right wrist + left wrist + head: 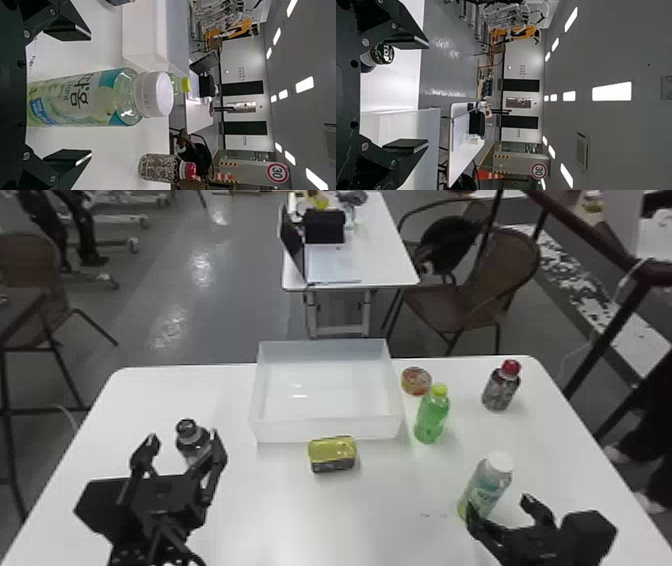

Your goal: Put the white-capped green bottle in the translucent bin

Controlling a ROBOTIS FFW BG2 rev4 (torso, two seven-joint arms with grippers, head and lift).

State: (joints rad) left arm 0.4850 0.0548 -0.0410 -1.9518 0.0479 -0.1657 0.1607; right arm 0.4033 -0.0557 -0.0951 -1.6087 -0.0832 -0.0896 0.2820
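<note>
The white-capped green bottle [486,486] stands upright at the table's right front, with my right gripper [505,510] just in front of it, fingers apart. In the right wrist view the bottle [85,98] lies between the spread fingers of my right gripper [85,97], touching neither. Farther back, the translucent bin [327,429] sits at the middle of the table's far edge; its inside is bare. My left gripper [182,440] is parked at the left, open, near a dark-capped bottle [192,440]; the left wrist view shows this left gripper [415,95] with fingers wide apart.
A yellow-topped tin [332,454] lies before the bin. Right of the bin stand a round tin [416,381] and a green bottle with a yellow-green cap [432,415]. A red-capped dark bottle [501,386] is at the far right of the white table [390,510].
</note>
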